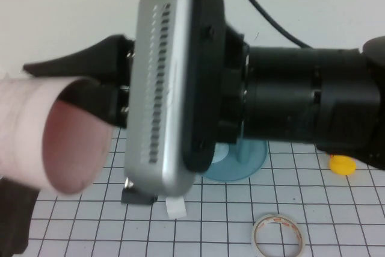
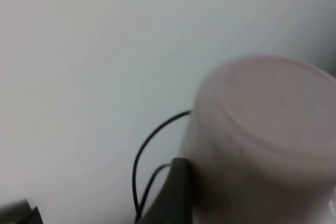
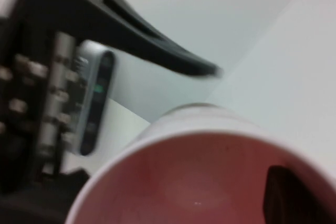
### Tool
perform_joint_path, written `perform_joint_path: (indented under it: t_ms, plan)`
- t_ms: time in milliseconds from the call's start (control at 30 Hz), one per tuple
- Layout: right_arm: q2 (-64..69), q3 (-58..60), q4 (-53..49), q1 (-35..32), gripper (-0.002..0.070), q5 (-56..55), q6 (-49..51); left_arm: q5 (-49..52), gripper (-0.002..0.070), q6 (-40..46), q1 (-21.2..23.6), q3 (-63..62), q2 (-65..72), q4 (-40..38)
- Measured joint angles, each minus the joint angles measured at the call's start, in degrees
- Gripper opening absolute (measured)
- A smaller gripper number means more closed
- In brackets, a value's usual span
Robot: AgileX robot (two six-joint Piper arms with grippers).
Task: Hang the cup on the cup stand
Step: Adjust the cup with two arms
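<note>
The pale pink cup (image 1: 36, 130) is held on its side high above the table at the left, its pink inside facing the camera. My right gripper (image 1: 57, 81) reaches in from the right, very near the camera. One of its fingers (image 3: 289, 195) is inside the cup and the other lies over the outer wall, so it is shut on the rim. My left gripper (image 1: 12, 221) comes from below; it is open near the cup's side (image 2: 262, 140). Only the teal base and part of a peg of the cup stand (image 1: 243, 162) show under the right arm.
A yellow object (image 1: 341, 165) lies on the grid mat (image 1: 337, 221) at the right. A tape roll (image 1: 278, 236) lies near the front and a small white piece (image 1: 175, 207) at the middle. The right arm blocks part of the table.
</note>
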Motion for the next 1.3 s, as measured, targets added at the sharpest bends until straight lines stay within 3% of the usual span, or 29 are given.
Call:
perform_joint_path:
  t_ms: [1300]
  plan:
    - [3.69, 0.01, -0.08, 2.2, 0.0022, -2.16, -6.76, 9.92, 0.0692, 9.57, 0.0, 0.12, 0.0, -0.35]
